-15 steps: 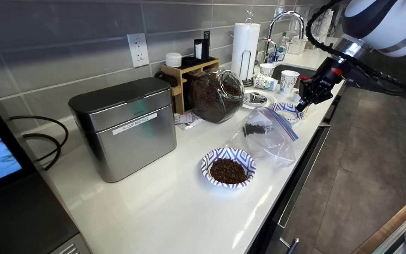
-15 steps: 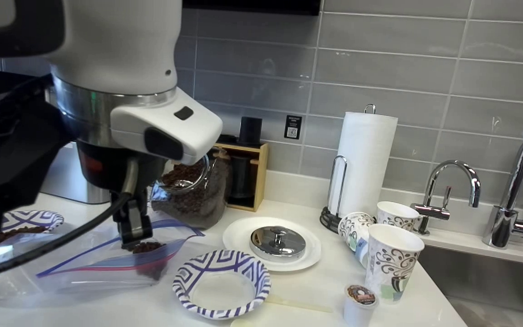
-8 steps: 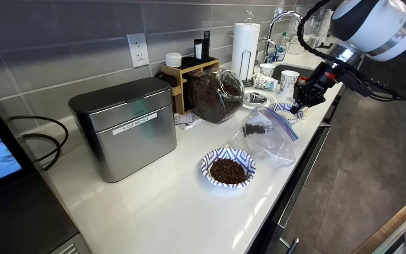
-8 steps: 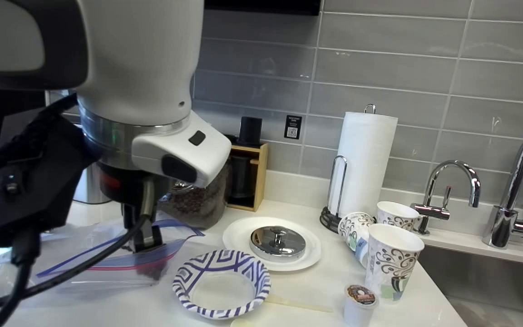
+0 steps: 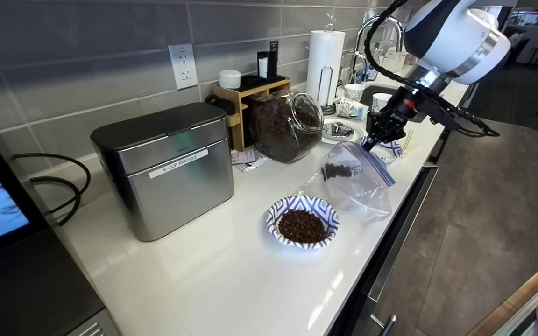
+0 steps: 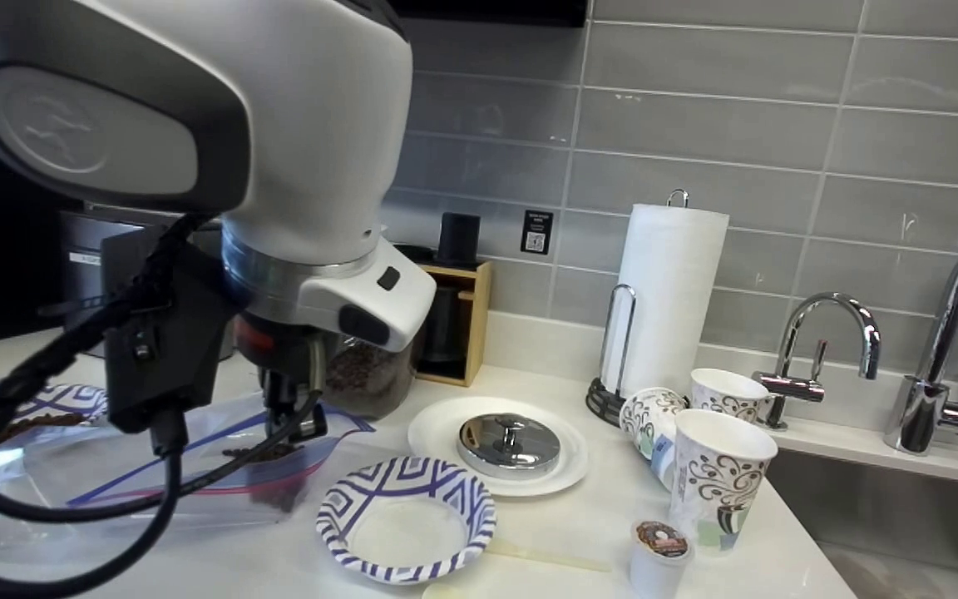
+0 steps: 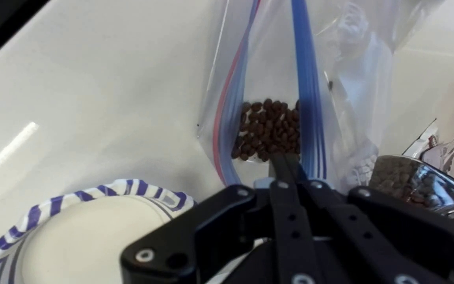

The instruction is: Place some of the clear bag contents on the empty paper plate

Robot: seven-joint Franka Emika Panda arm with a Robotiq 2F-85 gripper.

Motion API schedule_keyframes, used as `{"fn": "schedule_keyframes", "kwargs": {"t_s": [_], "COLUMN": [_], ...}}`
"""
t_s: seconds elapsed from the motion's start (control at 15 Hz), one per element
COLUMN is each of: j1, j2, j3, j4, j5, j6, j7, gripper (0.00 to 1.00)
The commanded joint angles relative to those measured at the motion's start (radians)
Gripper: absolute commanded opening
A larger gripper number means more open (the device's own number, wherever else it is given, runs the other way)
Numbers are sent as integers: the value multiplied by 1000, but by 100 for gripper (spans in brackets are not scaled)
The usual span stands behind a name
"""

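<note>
Grey wall tiles (image 6: 712, 125) back a white surface (image 5: 222, 280), on which the clear bag (image 5: 361, 195) lies with its zip strips (image 7: 309, 98) parted. Its contents (image 7: 268, 128), dark brown beans, are observed inside, between those strips. Robot fingers (image 7: 278, 167) are positioned over the bag's mouth, drawn fully together, gripping nothing that I can see; whether they touch the beans I cannot tell. Just beside the bag, on its side toward the sink (image 6: 928, 528), sits the empty paper plate (image 6: 406, 532), blue-patterned at the rim and white at the centre. Just beside the bag's opposite side is a matching plate (image 5: 273, 219), bearing similar beans (image 5: 302, 226). Near the bag, toward the tiles, is a dark-filled glass jar (image 5: 278, 128).
</note>
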Motion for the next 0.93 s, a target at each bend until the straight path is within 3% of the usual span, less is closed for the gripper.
{"fn": "schedule_keyframes", "kwargs": {"t_s": [0.0,0.27,0.33,0.4,0.87], "j1": [-34,-65,-72,-78,-106], "j2": [99,136,139,140,121], "j3": [52,81,85,88,100], "j4": [72,103,106,109,119], "j5": [30,4,-1,-7,-1], "j6": [3,6,3,2,-29], "j7": [-26,-2,-4,-1,-16], "gripper": [0,0,26,26,77]}}
